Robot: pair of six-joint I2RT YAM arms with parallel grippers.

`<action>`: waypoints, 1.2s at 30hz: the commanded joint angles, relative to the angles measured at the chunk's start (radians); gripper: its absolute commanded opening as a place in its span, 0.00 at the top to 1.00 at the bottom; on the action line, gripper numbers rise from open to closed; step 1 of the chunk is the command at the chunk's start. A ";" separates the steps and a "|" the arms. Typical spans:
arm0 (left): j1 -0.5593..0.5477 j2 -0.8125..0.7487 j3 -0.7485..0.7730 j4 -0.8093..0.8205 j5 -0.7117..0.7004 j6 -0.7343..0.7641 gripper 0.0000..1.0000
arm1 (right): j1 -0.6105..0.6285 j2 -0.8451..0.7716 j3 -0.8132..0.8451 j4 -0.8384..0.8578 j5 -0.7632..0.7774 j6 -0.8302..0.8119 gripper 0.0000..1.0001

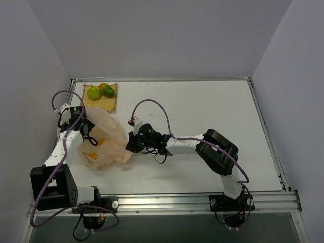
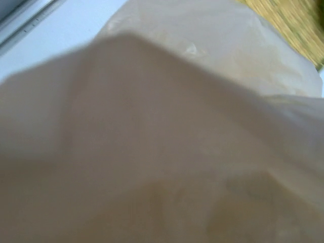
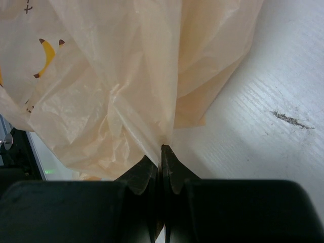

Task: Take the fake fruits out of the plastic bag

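The plastic bag (image 1: pixel 104 143) is a crinkled peach film with yellow prints, lying at the left of the table. My right gripper (image 1: pixel 130 144) is shut on a gathered fold at its right end; in the right wrist view the gripper (image 3: pixel 162 152) pinches the bag (image 3: pixel 111 76) between touching jaws. My left gripper (image 1: pixel 87 132) reaches into the bag's left side. Its fingers are hidden, because bag film (image 2: pixel 202 76) fills the left wrist view. Two fake fruits lie on the mat behind the bag: a round green one (image 1: pixel 93 93) and a green-and-orange one (image 1: pixel 107 90).
The yellow woven mat (image 1: pixel 109 104) lies at the back left corner, just beyond the bag; its edge (image 2: pixel 293 25) shows in the left wrist view. A metal rail (image 1: pixel 202 201) runs along the near table edge. Grey walls enclose the table.
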 commanded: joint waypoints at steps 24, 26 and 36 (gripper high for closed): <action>-0.011 -0.496 0.108 -0.653 0.672 0.182 0.66 | 0.023 -0.064 -0.014 0.012 0.070 -0.002 1.00; -0.011 -0.492 0.154 -0.675 0.685 0.194 0.69 | 0.021 -0.061 -0.011 0.012 0.068 -0.001 1.00; -0.011 -0.481 -0.036 -0.475 0.508 0.115 0.71 | 0.020 -0.072 -0.022 -0.004 0.108 -0.014 1.00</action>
